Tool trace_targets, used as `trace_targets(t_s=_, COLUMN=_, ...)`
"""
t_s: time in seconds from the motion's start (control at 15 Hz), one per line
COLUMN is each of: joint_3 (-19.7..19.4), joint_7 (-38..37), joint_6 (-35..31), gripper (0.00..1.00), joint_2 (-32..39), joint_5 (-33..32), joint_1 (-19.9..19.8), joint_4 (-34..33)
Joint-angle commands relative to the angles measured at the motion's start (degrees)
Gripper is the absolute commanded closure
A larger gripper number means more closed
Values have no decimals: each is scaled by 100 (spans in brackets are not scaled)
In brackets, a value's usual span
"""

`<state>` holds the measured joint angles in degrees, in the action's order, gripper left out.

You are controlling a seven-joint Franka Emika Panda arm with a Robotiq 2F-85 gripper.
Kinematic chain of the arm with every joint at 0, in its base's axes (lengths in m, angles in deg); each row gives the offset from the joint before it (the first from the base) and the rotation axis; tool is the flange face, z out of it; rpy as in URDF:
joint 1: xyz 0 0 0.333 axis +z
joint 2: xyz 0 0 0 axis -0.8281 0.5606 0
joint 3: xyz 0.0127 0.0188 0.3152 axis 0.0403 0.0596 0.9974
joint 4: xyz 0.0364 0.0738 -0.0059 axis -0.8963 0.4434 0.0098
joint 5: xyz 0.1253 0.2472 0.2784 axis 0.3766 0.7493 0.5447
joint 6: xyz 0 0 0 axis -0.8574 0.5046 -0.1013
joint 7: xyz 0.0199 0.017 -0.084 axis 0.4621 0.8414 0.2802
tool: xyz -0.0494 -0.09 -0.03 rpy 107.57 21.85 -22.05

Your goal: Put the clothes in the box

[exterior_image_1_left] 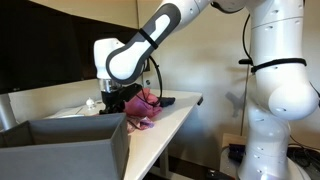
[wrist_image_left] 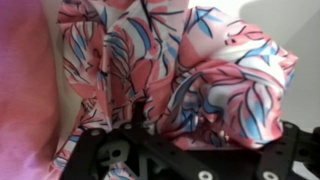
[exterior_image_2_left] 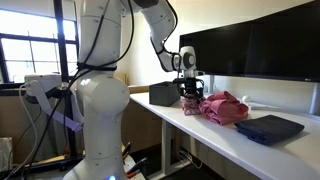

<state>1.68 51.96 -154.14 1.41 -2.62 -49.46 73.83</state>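
Gripper (wrist_image_left: 190, 152) wide over patterned garment (wrist_image_left: 200, 70), plain pink garment (wrist_image_left: 25, 85) seemingly touching

Patterned garment (wrist_image_left: 190, 70): thin cloth, matt, soft, heavily creased. The print is a pink ground with white and blue-purple leaf shapes.
Plain garment (wrist_image_left: 20, 90): rose-pink cloth, matt, faintly fuzzy surface, crumpled lie with many folds.
Gripper (wrist_image_left: 190, 140): black, hard, matt with a faint sheen on its edges. Cannot tell whether it is metal or plastic.
Arm (exterior_image_1_left: 280, 60): white shells, smooth and glossy, with the look of plastic. Highlights show on the curves, and there are dark bands at the joints.
Box (exterior_image_1_left: 60, 145): dark grey, plain flat walls, matt. Material unclear.
Table (exterior_image_2_left: 230, 145): white top, smooth, low sheen.
Monitors (exterior_image_2_left: 260, 45): black screens, matt, with no pale reflections.
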Motion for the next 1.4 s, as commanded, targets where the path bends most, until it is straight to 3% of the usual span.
trace_targets(t_s=0.0, joint_3=-37, joint_7=714, joint_6=125, gripper=25, joint_2=68, joint_5=506, joint_1=31, joint_4=27)
trace_targets(t_s=0.13, joint_3=-35, joint_7=885, joint_6=219, gripper=32, joint_2=26, joint_5=697, joint_1=34, joint_4=-2)
trace_targets(t_s=0.73, joint_3=-32, joint_7=1573, joint_6=934, gripper=88, joint_2=-199, joint_5=1480, joint_1=25, joint_4=-108)
trace_targets(t_s=1.33, joint_3=-106, joint_7=1272, joint_6=1366, gripper=87, joint_2=-292, joint_5=1466, joint_1=17, joint_4=-376)
